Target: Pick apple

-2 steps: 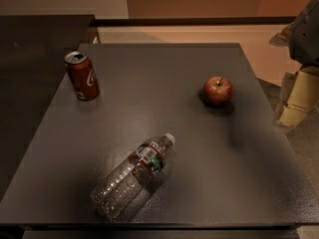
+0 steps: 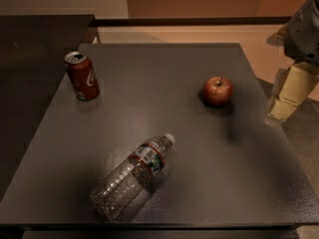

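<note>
My pincer (image 2: 285, 102) hangs at the right edge of the view, out past the right edge of the counter (image 2: 209, 183) and over the floor beside it. Its pale beige parts hang down from the grey bulk of my arm (image 2: 304, 31), which enters from the upper right corner. The pincer is fully open. It has hold of none of the things on the counter.

The apple (image 2: 218, 91) sits on the right half of the dark counter, toward the far side. It is upright with its short dark stem pointing up, red with a yellowish blush, and a shadow pools under it and to its right. It is apart from my pincer, which is off to its right, with a strip of bare counter and the counter's edge between them.

The can (image 2: 82, 76) stands near the far left corner, red with a silver top, close to the left edge. The bottle (image 2: 132, 178) lies on its side in the near middle of the counter, clear plastic with a banded label near the neck, its white cap aimed up and to the right. Can, bottle and apple are all well apart from each other.

A second dark surface (image 2: 35, 59) lies to the left of the counter
</note>
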Motion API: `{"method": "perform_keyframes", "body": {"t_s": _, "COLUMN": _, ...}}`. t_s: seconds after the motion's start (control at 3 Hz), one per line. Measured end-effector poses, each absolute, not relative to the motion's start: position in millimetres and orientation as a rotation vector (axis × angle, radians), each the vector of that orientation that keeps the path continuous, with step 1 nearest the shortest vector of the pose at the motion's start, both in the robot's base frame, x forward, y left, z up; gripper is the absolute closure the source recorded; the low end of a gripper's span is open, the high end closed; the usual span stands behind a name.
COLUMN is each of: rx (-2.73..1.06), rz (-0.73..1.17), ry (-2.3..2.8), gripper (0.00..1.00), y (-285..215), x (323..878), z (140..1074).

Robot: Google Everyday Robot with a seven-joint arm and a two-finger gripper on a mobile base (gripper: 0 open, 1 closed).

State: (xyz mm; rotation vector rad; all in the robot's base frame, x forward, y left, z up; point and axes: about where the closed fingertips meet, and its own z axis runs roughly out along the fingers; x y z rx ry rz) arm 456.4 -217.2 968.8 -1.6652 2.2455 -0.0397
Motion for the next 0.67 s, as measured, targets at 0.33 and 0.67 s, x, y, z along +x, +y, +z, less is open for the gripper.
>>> {"method": "perform_keyframes", "body": {"t_s": 0.33, "rx": -1.587, "rz": 0.022, "ry": 2.25, "gripper": 0.0, "y": -220.0, "x": 482.6, "z": 956.2}}
{"method": "perform_keyframes", "body": {"t_s": 0.67, "rx": -1.532, "rz": 0.08, "ry": 2.239, "gripper": 0.0, "y": -217.7, "x": 508.9, "z": 942.5}}
